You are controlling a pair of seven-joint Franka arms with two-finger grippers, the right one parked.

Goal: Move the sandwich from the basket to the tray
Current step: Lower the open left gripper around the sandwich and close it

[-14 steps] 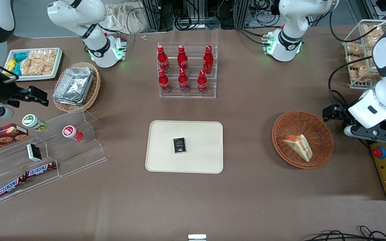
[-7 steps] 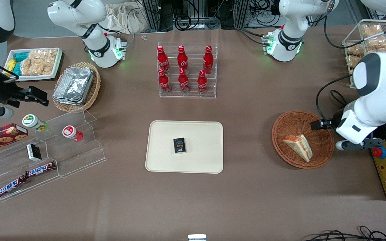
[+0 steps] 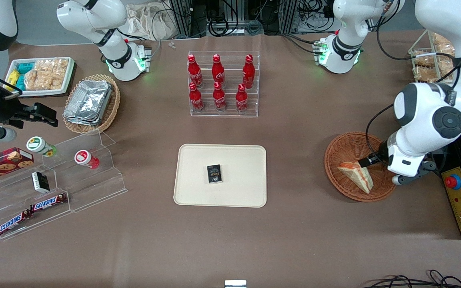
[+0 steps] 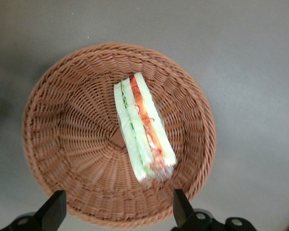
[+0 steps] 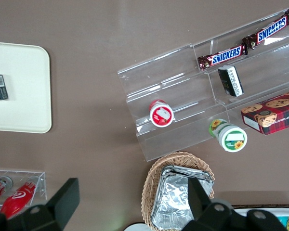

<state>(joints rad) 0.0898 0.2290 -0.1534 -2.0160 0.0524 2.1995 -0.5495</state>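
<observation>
Near the worktop's middle, the large flat cream-beige rectangular tray holds only 1 small black packet; no sandwich there yet. Toward the working arm's end sits the round reddish-brown woven wicker basket, with the triangular white-bread sandwich wedge lying inside it, red and green filling edge up in the wrist view. The left arm's gripper has come down over the basket within the last 1 s, from high above it to nearer the sandwich. Its 2 fingers are spread wide and hold nothing, straddling the wedge from above. So the approach looks nearly done; I'd judge further descent and the grasp come next. Transfer not started.
</observation>
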